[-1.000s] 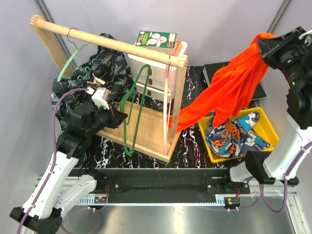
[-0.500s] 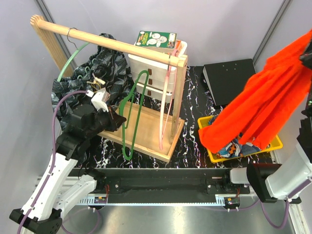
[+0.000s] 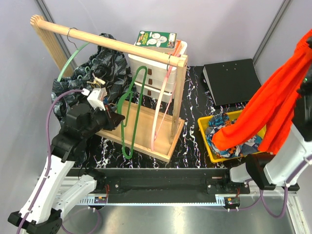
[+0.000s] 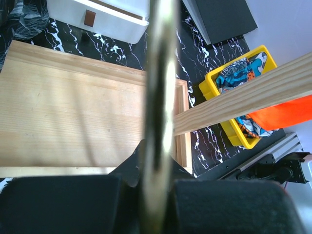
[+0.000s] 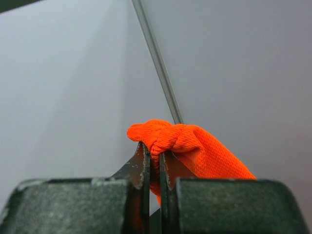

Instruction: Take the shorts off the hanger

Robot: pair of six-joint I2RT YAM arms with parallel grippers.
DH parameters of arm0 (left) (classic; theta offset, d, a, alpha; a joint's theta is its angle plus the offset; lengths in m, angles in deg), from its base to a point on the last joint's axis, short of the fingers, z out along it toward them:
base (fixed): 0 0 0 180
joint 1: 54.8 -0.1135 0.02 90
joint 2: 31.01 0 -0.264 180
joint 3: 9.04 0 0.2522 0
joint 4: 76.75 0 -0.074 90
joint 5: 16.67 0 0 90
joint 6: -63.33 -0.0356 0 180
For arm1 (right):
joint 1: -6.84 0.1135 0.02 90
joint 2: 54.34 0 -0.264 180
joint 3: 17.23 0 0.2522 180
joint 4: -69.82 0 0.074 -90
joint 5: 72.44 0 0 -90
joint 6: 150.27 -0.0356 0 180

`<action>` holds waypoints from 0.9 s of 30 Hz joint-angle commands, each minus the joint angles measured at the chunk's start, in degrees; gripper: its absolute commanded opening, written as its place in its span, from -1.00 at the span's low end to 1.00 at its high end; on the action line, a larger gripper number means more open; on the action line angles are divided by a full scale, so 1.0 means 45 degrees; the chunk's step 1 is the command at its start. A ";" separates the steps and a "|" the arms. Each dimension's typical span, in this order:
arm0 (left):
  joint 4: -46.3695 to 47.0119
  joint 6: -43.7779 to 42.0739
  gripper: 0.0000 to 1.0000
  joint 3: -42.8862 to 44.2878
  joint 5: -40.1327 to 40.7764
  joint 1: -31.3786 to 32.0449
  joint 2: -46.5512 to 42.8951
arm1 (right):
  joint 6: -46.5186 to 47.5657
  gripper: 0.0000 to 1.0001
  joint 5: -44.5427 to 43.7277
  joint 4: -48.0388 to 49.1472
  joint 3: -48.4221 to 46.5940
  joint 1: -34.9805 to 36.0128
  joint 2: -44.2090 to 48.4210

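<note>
As the top view showed it, the orange shorts [image 3: 273,102] were off every hanger, dangling from the right gripper [image 5: 155,152] up at the right frame edge. Their lower end draped into the yellow bin [image 3: 210,148], over the patterned shorts [image 3: 220,126]. The gripper itself was mostly cropped in that view. A black plastic bag stood behind the mint hanger [image 3: 70,57] at the left end of the wooden rail [image 3: 107,41], just behind the left gripper [image 3: 118,118]. That gripper was clamped on the green hanger [image 3: 131,131], which was held off the rail beside a bare pink hanger [image 3: 158,117]. A green-labelled box [image 3: 156,39] sat on the white drawers [image 3: 153,73]; I couldn't read any of its print. A black case [image 3: 231,80] lay behind the bin.

Left wrist: the pads [image 4: 58,204] were closed tight on the green hanger's metal hook, a blurred vertical bar mid-frame. The rack base board [image 4: 73,117] lay below. The yellow bin [image 4: 233,135] and patterned shorts [image 4: 234,75] sat beyond the rail, well apart from this hand. A patch of the orange shorts [image 4: 285,111] showed at the right edge.

Right wrist: the fingers [image 5: 136,170] were pinched together on a bunched fold of the orange shorts [image 5: 195,146]. The cloth bulged over the tips and fell away to the right, with plain grey wall behind.
</note>
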 commanded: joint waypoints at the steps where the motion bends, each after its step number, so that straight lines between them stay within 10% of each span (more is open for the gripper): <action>1: 0.0075 -0.0090 -1.00 0.0770 0.0169 0.0019 -0.0470 | -0.0090 -1.00 -0.0132 0.1037 0.1209 -0.0039 0.0412; 17: -0.0023 -0.0519 -1.00 0.0829 0.0325 0.0019 -0.0314 | -0.1654 -1.00 -0.0015 0.1195 1.0876 -0.0039 0.5375; 27: -0.0354 -0.1065 -1.00 0.1257 0.0657 0.0019 -0.0296 | -0.1067 -1.00 -0.0640 0.0452 1.2735 -0.0039 0.6665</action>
